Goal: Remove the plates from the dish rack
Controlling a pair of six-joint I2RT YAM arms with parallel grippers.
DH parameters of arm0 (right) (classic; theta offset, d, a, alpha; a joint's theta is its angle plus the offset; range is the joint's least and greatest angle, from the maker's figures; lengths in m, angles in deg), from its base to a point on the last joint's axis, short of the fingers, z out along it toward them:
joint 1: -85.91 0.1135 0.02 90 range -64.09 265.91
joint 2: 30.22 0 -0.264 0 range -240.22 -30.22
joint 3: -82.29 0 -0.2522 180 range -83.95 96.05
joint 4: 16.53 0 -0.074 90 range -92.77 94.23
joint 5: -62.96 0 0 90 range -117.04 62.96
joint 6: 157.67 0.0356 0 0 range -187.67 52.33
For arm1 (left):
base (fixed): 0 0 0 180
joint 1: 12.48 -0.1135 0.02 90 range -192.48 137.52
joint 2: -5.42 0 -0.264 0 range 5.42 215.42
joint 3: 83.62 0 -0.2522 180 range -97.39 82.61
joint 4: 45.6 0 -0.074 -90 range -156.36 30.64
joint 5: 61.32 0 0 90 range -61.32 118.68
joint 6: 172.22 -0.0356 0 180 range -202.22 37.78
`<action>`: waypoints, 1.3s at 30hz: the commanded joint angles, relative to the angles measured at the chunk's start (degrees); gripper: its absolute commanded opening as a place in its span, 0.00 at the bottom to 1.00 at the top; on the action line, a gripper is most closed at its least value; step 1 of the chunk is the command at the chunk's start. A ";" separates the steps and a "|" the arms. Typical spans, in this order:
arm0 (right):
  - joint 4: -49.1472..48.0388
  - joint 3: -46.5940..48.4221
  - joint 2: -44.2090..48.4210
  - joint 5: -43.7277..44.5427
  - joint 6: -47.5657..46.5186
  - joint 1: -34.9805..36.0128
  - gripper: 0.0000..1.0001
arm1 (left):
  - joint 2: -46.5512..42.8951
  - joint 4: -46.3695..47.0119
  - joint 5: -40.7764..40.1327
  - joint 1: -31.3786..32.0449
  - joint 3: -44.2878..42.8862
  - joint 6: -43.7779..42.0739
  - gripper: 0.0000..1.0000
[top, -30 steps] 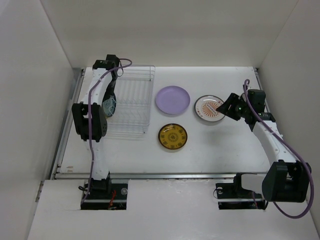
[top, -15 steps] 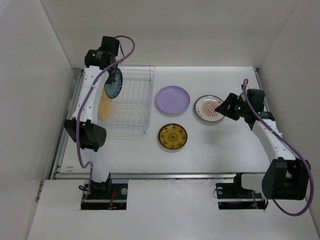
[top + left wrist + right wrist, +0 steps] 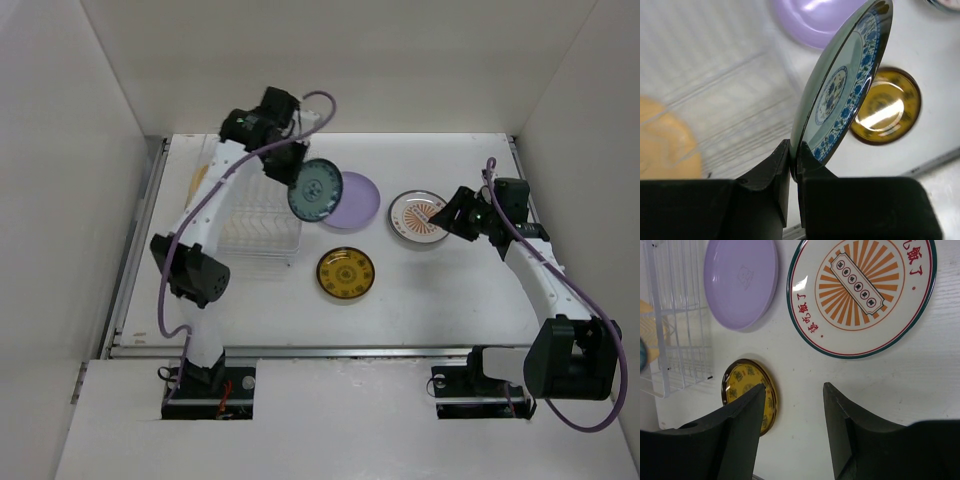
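Holding the teal patterned plate point(image 3: 315, 190) by its rim, the left gripper point(image 3: 298, 173) is hanging over the table point(image 3: 450, 290) just clear of the dish rack point(image 3: 262, 215) in the top view. The step in hand is judged to be the transfer of this plate from rack to table. The plate is projecting out beyond the jaws and partly overlapping the lavender plate point(image 3: 362, 203) below it. The amber patterned plate point(image 3: 346, 273) is lying well apart, toward the arm bases. The right gripper point(image 3: 455, 212) is sitting just beside the sunburst plate point(image 3: 420, 217).

In the left wrist view the jaws are clamping tight on the plate's lower edge. The plate is standing on edge, tilted, and rising away from the fingers. Rack wires and the mustard-yellow plate point(image 3: 662, 140) are lying off to the left of the jaws, so the unloading is not finished.

In the right wrist view the jaws are standing apart and gripping nothing. The sunburst plate is resting flat ahead of them and to the right, and the lavender one ahead to the left.

The next move is probably calling for a bare patch of table beside the lavender plate. The held plate is then needing to be tipped flat and lowered before the jaws let go.
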 commanded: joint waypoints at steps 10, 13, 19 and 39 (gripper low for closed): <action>1.99 1.46 1.04 -0.23 -3.08 0.98 0.56 | 13.00 -3.44 16.19 11.92 8.49 -8.98 0.00; 1.99 1.45 1.04 -0.23 -3.09 0.98 0.56 | 14.23 -4.93 16.90 12.53 10.07 -10.83 0.00; 1.99 1.45 0.51 -0.75 -3.09 0.98 0.56 | 16.69 -6.08 15.32 13.23 11.39 -11.97 0.32; 1.46 1.98 -0.01 -0.23 -3.09 0.98 0.56 | -1.14 4.53 -5.21 -0.18 0.50 -0.02 0.86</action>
